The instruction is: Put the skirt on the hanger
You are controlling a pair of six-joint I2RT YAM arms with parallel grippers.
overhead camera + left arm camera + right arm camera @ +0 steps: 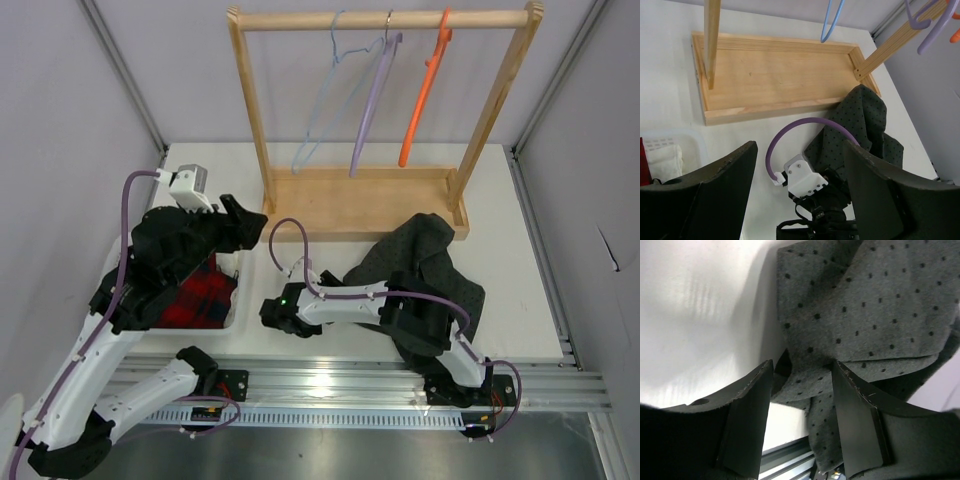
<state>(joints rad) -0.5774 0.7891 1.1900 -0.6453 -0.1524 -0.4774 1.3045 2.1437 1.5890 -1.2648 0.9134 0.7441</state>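
I see both arms built alike: the left arm (95,395) and right arm (345,298) have white links and black joint housings. A lilac cable (124,215) loops along each. The right gripper (802,365) carries matte black, broad, flat-faced fingers (747,415).

We see bright, even light from overhead in the top view, with short soft shadows under the wooden rack (360,190) and a hard glare on the metal rail (330,385) at the near edge. In the right wrist view the white table (690,300) is washed out, the skirt (865,305) fairly clear, and the near fingers (747,425) dark and soft
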